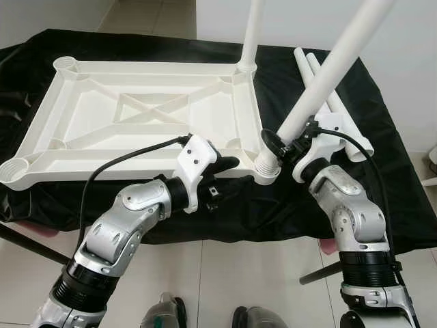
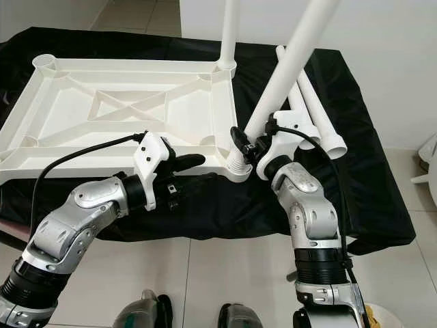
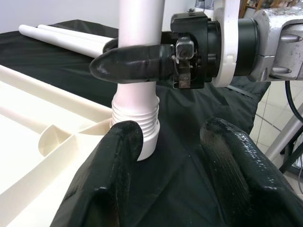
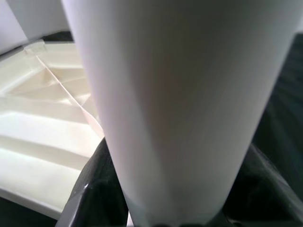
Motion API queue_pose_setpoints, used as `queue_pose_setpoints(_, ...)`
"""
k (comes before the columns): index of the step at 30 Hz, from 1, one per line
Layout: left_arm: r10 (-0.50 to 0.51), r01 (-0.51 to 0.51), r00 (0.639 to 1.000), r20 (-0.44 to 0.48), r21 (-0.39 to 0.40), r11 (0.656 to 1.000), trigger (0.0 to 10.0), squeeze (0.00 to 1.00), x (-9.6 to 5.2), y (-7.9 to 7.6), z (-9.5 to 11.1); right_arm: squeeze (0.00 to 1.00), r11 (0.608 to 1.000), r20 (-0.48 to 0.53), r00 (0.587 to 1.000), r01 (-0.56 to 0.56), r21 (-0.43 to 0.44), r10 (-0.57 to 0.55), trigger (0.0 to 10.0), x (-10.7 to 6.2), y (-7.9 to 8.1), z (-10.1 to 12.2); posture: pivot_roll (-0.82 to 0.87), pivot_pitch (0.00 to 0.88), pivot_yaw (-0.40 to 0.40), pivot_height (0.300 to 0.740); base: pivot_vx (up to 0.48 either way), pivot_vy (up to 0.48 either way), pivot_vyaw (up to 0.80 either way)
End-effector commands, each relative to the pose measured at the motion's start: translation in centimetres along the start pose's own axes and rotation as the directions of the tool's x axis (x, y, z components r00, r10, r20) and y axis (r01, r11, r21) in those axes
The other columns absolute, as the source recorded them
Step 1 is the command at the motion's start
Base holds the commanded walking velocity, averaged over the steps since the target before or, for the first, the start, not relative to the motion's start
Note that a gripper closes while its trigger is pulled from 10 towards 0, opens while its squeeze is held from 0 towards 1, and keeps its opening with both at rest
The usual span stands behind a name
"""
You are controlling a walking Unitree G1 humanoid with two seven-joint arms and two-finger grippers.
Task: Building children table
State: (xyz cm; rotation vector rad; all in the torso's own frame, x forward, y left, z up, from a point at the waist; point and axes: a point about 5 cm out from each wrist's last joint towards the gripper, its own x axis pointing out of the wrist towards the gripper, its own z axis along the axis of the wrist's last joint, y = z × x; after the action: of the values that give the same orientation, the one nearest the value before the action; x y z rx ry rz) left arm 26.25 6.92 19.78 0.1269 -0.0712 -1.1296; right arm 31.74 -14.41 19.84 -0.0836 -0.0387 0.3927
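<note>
The white table top (image 1: 136,67) lies upside down on a black cloth. One white leg (image 1: 251,34) stands upright in its far right corner. My right gripper (image 1: 280,147) is shut on a second white leg (image 1: 321,82), which leans to the right. That leg's threaded end (image 3: 137,123) sits at the near right corner socket (image 1: 268,167). My left gripper (image 3: 173,137) is open just in front of the table top's near edge, left of that socket. It points at the threaded end and holds nothing. The leg (image 4: 175,94) hides most of the right fingers in the right wrist view.
Two spare white legs (image 1: 341,116) lie side by side on the cloth at the right. The cloth (image 1: 382,205) hangs over the front edge above a tiled floor. My feet (image 1: 164,314) stand close to the front edge.
</note>
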Motion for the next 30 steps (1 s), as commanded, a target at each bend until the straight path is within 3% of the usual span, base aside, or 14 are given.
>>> queue_pose_setpoints(1, -0.031, 0.031, 1.0, -0.005, -0.004, 1.0, 10.0, 0.0, -0.1, -0.4, -0.1, 0.0, 0.997, -0.154, 0.986, 0.058, -0.051, -0.066, 10.0, -0.4, -0.7, -3.1, 0.01, 0.146, 0.004, 0.74, 0.0, 0.0, 0.0)
queue_pose_setpoints(21, -0.032, 0.032, 0.999, -0.004, -0.008, 0.999, 10.0, 0.0, -0.2, -0.5, -0.1, 0.0, 0.989, -0.142, 0.99, -0.033, -0.141, 0.013, 10.0, -0.7, 0.4, -3.8, 0.01, 0.138, 0.003, 0.74, 0.0, 0.0, 0.0)
queue_pose_setpoints(24, -0.033, 0.033, 0.999, -0.005, -0.008, 0.999, 10.0, 0.0, -0.2, -0.5, -0.1, 0.0, 0.998, -0.169, 0.986, -0.013, -0.057, 0.003, 10.0, -0.5, 0.1, -4.2, 0.01, 0.139, 0.003, 0.74, 0.0, 0.0, 0.0)
queue_pose_setpoints(30, -0.032, 0.032, 0.999, -0.004, -0.009, 0.999, 10.0, 0.0, -0.2, -0.4, -0.1, 0.0, 1.0, -0.193, 0.981, 0.016, -0.014, -0.018, 10.0, -0.2, -0.5, -4.4, 0.01, 0.141, 0.005, 0.74, 0.0, 0.0, 0.0)
